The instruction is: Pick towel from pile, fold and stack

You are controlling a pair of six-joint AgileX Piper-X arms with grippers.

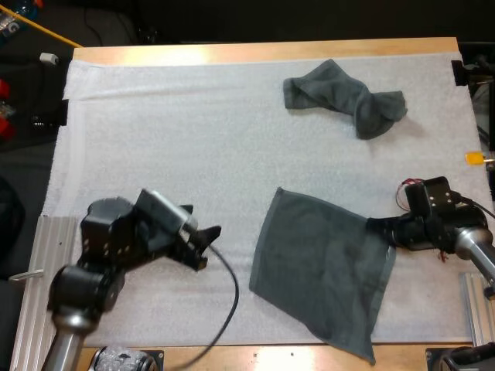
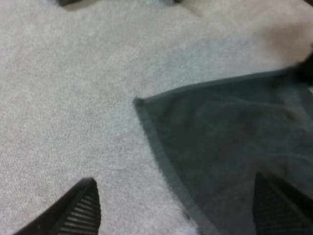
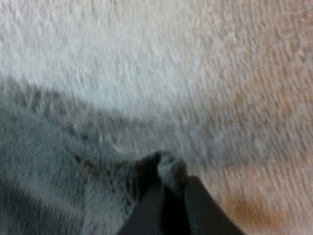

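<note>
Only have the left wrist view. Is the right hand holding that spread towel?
Observer: Yes, the right hand is shut on the spread towel at its right corner.
Operator: Other towels?
Observer: One crumpled towel at the far side of the mat, apart from the spread one.
Operator: Spread one fully on the mat?
Observer: No. Its near corner lies past the mat's edge, on the bare wood of the table.

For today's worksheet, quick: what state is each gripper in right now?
Left gripper: open, holding nothing.
Right gripper: closed on the flat towel at its edge.
</note>
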